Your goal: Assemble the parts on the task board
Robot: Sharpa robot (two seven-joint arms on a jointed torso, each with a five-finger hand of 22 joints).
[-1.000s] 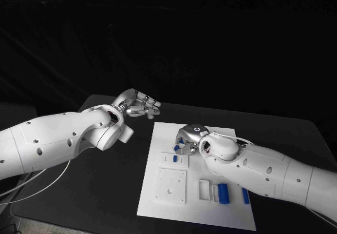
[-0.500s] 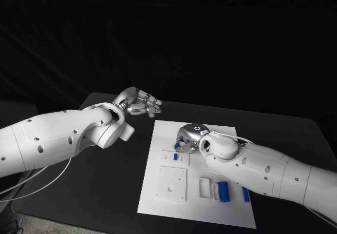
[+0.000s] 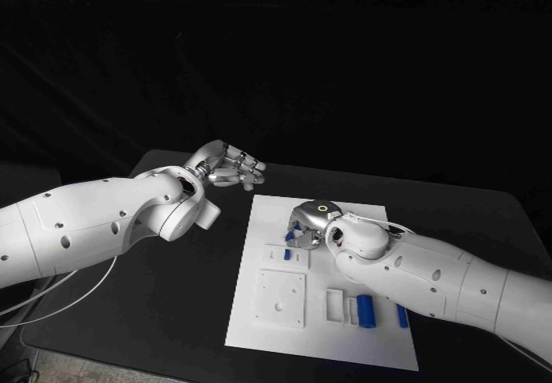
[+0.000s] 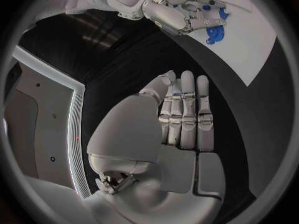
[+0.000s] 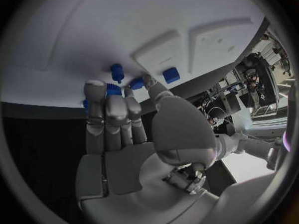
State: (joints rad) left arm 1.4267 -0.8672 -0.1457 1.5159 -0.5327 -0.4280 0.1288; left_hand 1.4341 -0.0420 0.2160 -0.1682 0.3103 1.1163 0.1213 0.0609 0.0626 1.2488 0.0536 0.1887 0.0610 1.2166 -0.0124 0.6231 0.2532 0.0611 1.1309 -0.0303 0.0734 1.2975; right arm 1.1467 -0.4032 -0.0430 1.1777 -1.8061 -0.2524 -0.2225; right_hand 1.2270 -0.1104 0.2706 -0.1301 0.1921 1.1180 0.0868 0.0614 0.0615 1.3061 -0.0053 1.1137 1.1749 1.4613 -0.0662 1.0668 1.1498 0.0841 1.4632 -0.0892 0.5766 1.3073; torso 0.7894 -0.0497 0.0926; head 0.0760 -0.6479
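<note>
Black table [image 3: 471, 215], white task board [image 3: 317, 331] at centre, no readable writing, left hand [image 3: 230, 169] raised off the board's far-left corner, fingers straight and together, holding nothing, right hand [image 3: 309, 227] over far-board blue parts [image 5: 118, 79], grip cannot tell, more parts [image 3: 366, 311] near right

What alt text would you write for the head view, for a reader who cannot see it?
The robot's right silver hand reaches down onto the white rectangular task board on a black table, its fingers among small blue plastic parts near the board's far end. The left silver hand hovers off the board holding nothing; two more blue bar-shaped parts lie near the board's near end.
</note>
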